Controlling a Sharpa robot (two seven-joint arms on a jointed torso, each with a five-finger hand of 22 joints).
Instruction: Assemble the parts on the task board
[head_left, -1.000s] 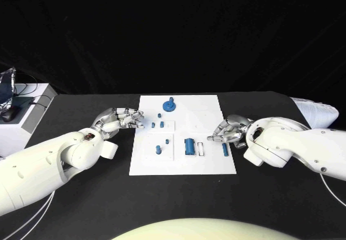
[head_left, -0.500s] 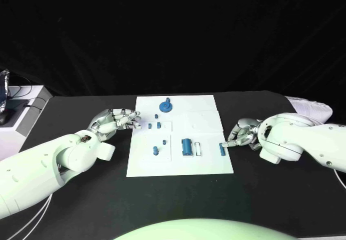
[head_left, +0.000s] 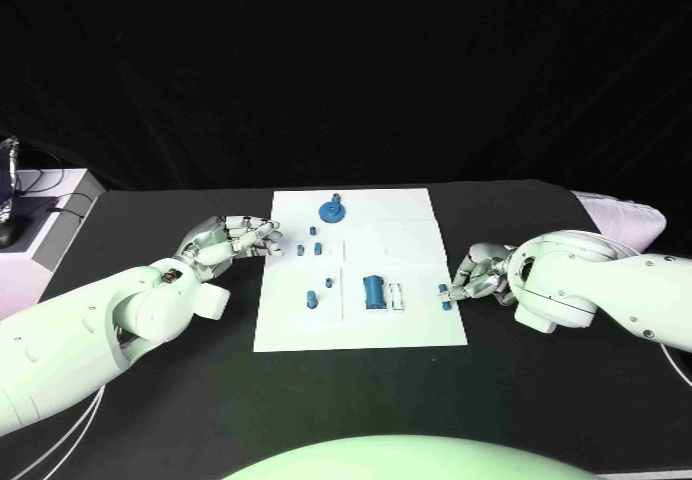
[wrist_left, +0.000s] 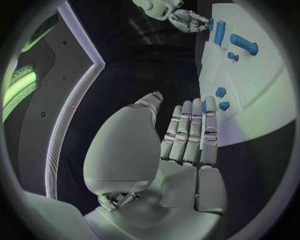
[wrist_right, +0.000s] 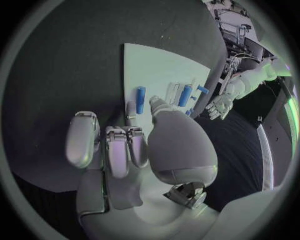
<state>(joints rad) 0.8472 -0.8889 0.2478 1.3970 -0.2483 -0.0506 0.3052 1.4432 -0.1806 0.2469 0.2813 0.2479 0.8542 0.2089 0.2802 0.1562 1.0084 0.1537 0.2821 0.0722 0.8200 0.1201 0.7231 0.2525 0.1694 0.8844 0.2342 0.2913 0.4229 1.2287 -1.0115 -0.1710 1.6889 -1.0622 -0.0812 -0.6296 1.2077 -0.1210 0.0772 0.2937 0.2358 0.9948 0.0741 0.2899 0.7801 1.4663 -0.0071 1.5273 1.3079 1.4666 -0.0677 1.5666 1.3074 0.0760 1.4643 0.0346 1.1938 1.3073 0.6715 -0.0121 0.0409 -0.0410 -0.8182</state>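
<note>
At the three o'clock edge of the task board (head_left: 411, 335), the right hand (head_left: 480, 275) hovers well above the black table (head_left: 173, 400), its fingers drawn together and curled toward the board. Just off its fingertips lies a slim blue pin (head_left: 444, 298), on the board's right margin; from the head view I cannot tell whether the fingers actually touch or pinch it. The right wrist view shows that hand (wrist_right: 134, 150) with fingers side by side, pointing at the same pin (wrist_right: 140, 99), which lies flat on the white plate and seems apart from the fingertips, so whether the hand holds anything is uncertain.

At nine o'clock of the board, the left hand (head_left: 234, 240) hovers beside the left edge, fingers bent loosely with nothing seen in them. The left wrist view shows it (wrist_left: 187, 137) with fingers straight, side by side and bare, reaching over the board's edge.

Outward from the hands, on the board: a thick blue cylinder (head_left: 375, 291) lies near the centre, toward five o'clock, with a small white block (head_left: 398, 294) just beside it. Two short blue pegs (head_left: 319, 291) sit toward seven o'clock. Three more small blue pieces (head_left: 309, 251) lie toward ten o'clock. A blue gear (head_left: 333, 210) with a stem sits at twelve o'clock.
</note>
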